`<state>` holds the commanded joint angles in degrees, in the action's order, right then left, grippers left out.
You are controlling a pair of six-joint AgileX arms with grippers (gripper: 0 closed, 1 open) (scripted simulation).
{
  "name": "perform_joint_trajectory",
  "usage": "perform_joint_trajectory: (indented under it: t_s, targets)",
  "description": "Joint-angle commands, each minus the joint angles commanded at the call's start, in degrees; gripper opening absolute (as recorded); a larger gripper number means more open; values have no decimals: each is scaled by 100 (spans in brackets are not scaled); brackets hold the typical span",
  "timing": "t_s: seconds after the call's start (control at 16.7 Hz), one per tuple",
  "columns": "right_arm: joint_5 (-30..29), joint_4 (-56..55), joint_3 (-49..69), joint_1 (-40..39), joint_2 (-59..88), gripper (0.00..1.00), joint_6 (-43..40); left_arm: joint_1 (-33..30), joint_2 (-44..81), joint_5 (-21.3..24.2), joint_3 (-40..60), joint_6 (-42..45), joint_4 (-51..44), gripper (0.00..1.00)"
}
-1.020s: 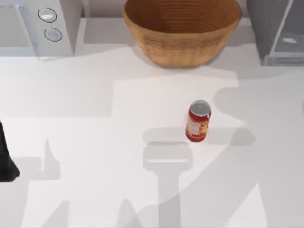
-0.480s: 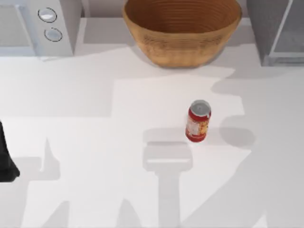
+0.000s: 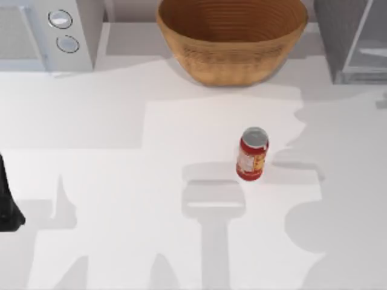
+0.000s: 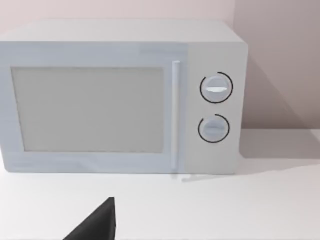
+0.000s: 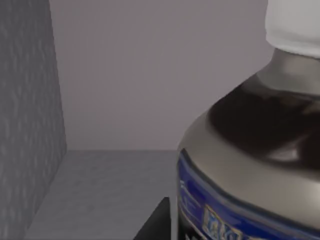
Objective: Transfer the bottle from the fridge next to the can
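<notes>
bottle (image 5: pixel 250 150): upright inside the fridge (image 3: pixel 354 42) at the tabletop's (image 3: pixel 121 181) far right corner, close before the right wrist camera | can (image 3: pixel 252 153): right of centre | right end effector: grip state cannot be told | left arm (image 3: pixel 7 199): parked at left edge

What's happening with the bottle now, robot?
Bottle close before right wrist camera, inside fridge. Left arm parked at table's left edge. Can waits upright mid-table, nothing beside it.

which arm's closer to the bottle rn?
Right. Its wrist view shows the bottle close up inside the fridge. The left arm sits parked at the table's left edge, facing the microwave.
</notes>
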<state>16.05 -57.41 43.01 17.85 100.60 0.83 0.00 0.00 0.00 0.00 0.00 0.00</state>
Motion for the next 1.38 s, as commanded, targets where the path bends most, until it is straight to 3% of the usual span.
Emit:
perform_joint_trajectory:
  t_s: [0.36,0.54,0.84,1.02,1.38]
  targets:
    - [-213,-196,-105,-239,86,0,23,0,0,0,0,0,0,100]
    - [-936,-819,-553,-977,209,0,37,0,0,0,0,0,0,100]
    - [-2863,-2084,-1712,-2921,336,0,-10,0,0,0,0,0,0,100]
    - [-3737,-2657,-2342,-3789,317,0,-47,0,0,0,0,0,0,100]
    - [-4066,-2897,-2639,-4116,267,0,-63,0,0,0,0,0,0,100]
